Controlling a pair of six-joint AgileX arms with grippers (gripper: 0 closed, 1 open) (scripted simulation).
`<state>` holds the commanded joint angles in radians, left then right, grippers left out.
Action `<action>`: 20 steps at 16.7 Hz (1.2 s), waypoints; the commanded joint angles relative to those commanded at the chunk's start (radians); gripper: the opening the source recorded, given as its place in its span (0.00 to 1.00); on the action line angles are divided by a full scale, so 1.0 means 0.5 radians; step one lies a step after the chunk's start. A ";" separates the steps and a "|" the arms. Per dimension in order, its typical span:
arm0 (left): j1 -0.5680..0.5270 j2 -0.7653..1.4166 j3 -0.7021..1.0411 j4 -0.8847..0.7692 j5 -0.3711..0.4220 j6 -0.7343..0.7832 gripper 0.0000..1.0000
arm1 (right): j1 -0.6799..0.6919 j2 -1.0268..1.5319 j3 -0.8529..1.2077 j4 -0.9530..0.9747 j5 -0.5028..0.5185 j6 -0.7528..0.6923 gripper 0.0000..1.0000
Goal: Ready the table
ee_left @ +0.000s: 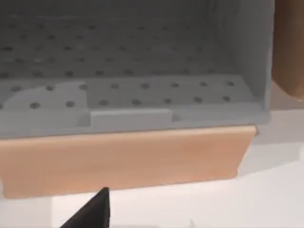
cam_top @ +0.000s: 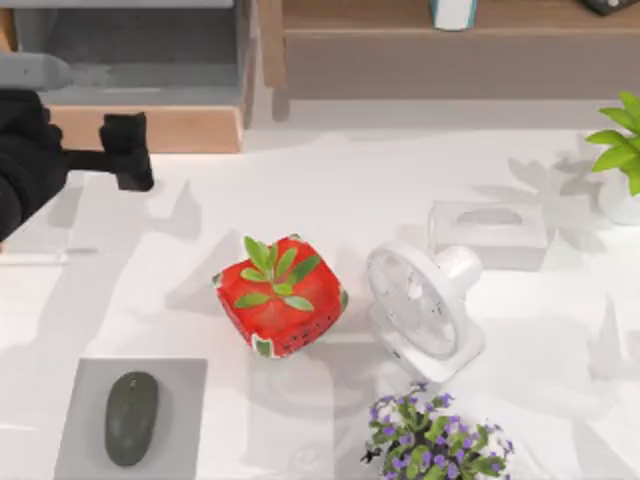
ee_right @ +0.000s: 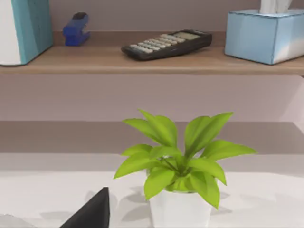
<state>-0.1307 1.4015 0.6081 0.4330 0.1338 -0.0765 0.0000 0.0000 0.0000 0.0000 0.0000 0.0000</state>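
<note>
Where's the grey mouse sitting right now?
In the top view, the grey mouse lies on the grey square pad at the table's near left corner, left of the red strawberry planter.

Large flat white table (cam_top: 330, 190), smooth, plain, spanning the view

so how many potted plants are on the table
3: a red pot near the middle, a purple-flowered one at the near edge, a green one in a white pot at the right edge.
</note>
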 joint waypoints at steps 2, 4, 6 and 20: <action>0.113 -0.031 -0.009 0.265 0.076 0.139 1.00 | 0.000 0.000 0.000 0.000 0.000 0.000 1.00; 0.234 -0.058 -0.008 0.487 0.151 0.279 1.00 | 0.000 0.000 0.000 0.000 0.000 0.000 1.00; 0.348 -0.068 -0.007 0.700 0.221 0.407 1.00 | 0.000 0.000 0.000 0.000 0.000 0.000 1.00; 1.132 0.475 -0.238 1.931 0.679 2.048 1.00 | 0.000 0.000 0.000 0.000 0.000 0.000 1.00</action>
<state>0.4351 1.6390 0.4893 1.3983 0.4734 0.9476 0.0000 0.0000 0.0000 0.0000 0.0000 0.0000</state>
